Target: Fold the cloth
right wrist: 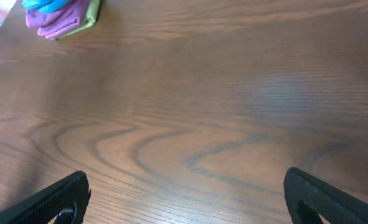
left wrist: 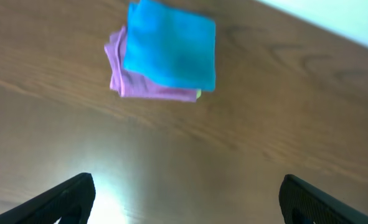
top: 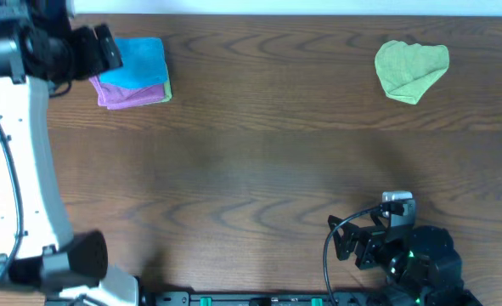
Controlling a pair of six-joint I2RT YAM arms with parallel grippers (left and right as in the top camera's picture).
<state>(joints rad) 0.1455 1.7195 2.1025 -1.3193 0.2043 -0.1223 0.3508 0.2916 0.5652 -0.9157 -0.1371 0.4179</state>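
Note:
The sky-blue cloth (top: 140, 63) lies folded into a square on top of a pink-purple cloth (top: 127, 95) at the far left of the table. It also shows in the left wrist view (left wrist: 170, 45) and partly in the right wrist view (right wrist: 43, 4). My left gripper (left wrist: 187, 196) is open and empty, raised just left of the stack; in the overhead view (top: 106, 49) it overlaps the stack's left edge. My right gripper (right wrist: 184, 196) is open and empty over bare wood near the front right (top: 352, 242).
A crumpled lime-green cloth (top: 412, 70) lies at the far right. A thin yellow-green layer (left wrist: 198, 94) shows under the pink-purple cloth. The left arm's white link (top: 30, 170) stands along the left side. The table's far edge runs just behind the stack.

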